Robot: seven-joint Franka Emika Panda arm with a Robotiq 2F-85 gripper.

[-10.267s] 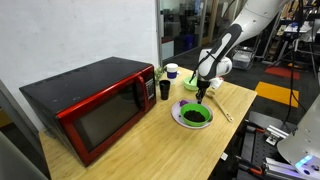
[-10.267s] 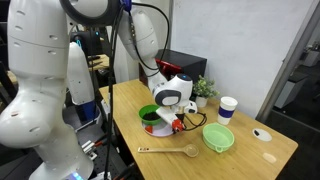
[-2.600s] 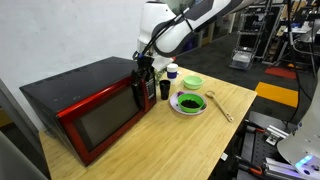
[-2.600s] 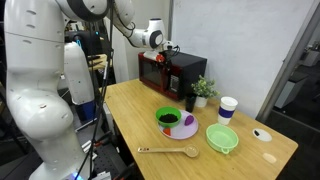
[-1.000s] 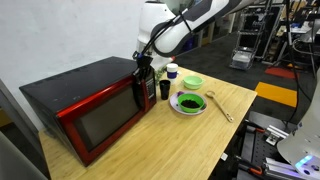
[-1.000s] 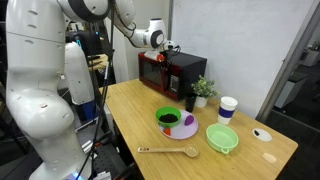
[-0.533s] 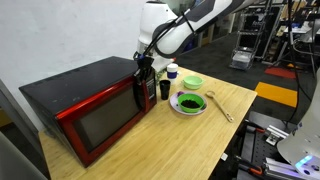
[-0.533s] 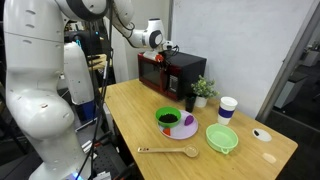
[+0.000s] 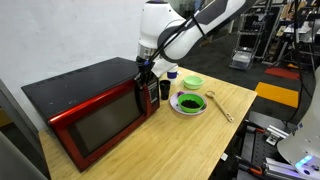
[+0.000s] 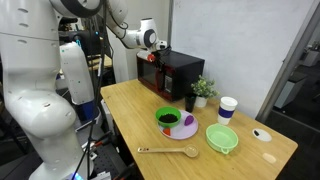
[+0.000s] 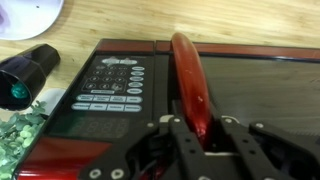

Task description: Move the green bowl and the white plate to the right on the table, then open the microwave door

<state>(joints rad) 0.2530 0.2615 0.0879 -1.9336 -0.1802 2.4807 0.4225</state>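
Wrist view is showing the gripper (image 11: 205, 130) clamping the red handle (image 11: 192, 80) of the microwave door (image 11: 262, 95), with 1 dark finger (image 11: 182, 136) sitting on each side of the bar and the bar running up between them. Compared with half a second ago, in an exterior view the whole microwave has now shifted, with the door (image 9: 100, 115) still shut, and the gripper (image 9: 147, 70) and forearm are sitting a little further out. The green bowl (image 9: 192, 83) and the white plate (image 9: 192, 103) are lying where they were then, side by side on the table (image 9: 170, 145) off the microwave's handle end, the bowl behind the plate. The wrist view is giving the keypad (image 11: 110, 88) beside the handle, a dark cup (image 11: 25, 75) lying off the panel's edge, and green leaves (image 11: 15, 140) at the lower corner. Only the exterior views are giving the whole layout: a wooden spoon (image 9: 222, 108) is lying just beside the plate, and a dark cup (image 9: 165, 90) is standing near the door's handle end. In the exterior view from the opposite end, the bowl (image 10: 221, 137) is sitting nearer the camera than the plate (image 10: 175, 122), a small plant (image 10: 204, 89) and a white cup (image 10: 227, 108) are standing beyond them, the spoon (image 10: 168, 151) is lying at the near edge, and the gripper (image 10: 151, 58) is reaching the microwave (image 10: 180, 70) from above.
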